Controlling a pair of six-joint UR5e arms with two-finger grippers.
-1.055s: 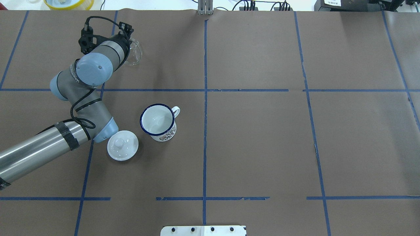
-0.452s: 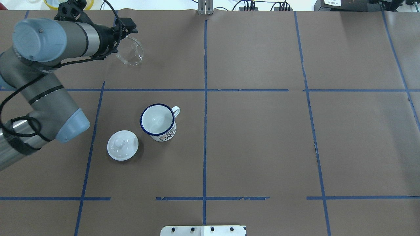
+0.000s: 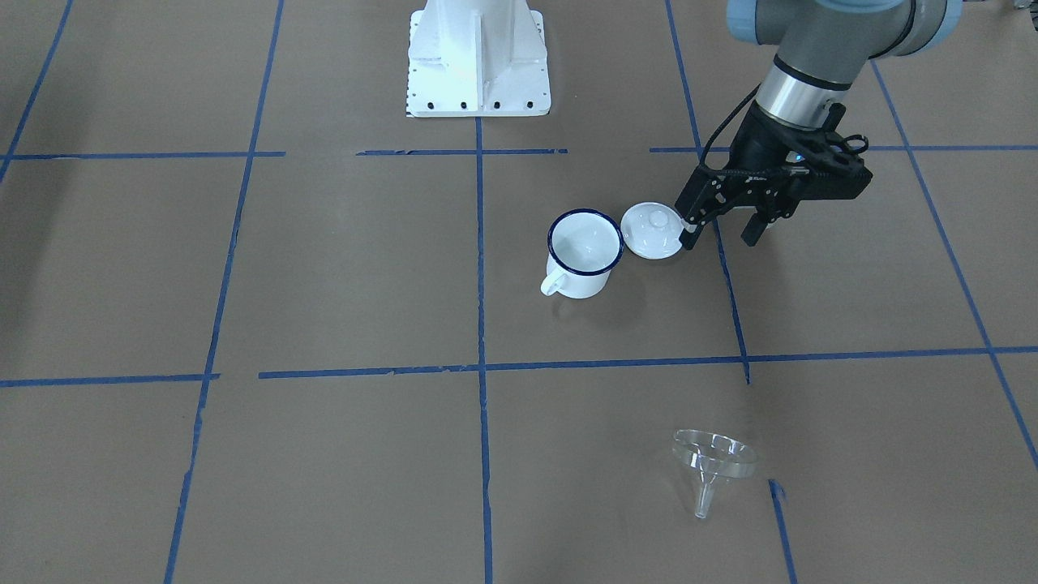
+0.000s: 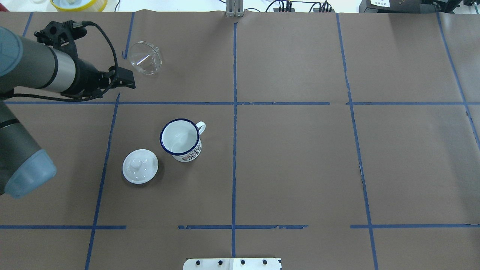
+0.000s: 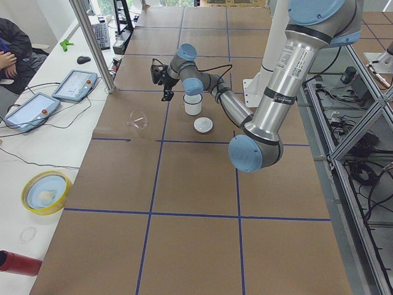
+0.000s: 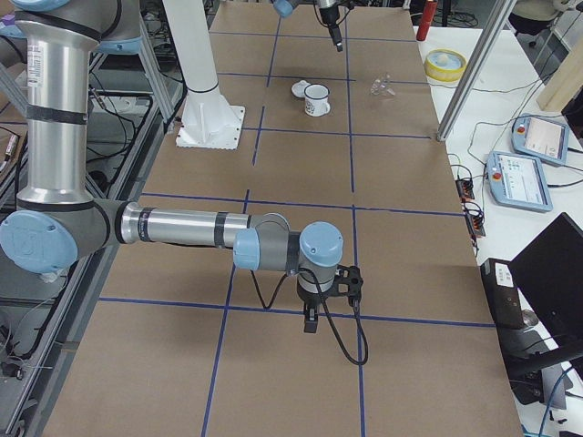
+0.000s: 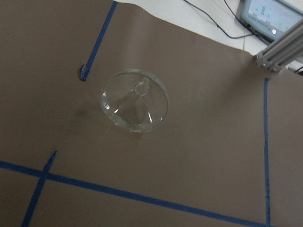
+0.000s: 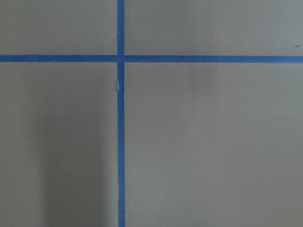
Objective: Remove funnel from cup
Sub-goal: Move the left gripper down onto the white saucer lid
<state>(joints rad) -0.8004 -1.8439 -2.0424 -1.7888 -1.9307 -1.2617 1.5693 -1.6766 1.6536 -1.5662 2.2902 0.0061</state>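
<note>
Funnel (image 4: 144,58) rests on the tabletop (image 4: 300,150), out of the cup (image 4: 180,138) and well apart from it. The left gripper (image 3: 720,235) hangs near the funnel without touching it, jaws wide and empty. A lid (image 4: 140,166) sits just beside the cup; the right gripper (image 6: 310,323) is wide open.

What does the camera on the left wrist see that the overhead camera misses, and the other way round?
Only the left wrist view: a tablet-like screen lying beyond the far edge of the table.

Only the overhead view: the empty white mug, the white lid beside it, and the robot's left arm.

Both: the clear funnel resting on the brown table cover, out of the mug and well apart from it, with blue tape lines nearby.
</note>
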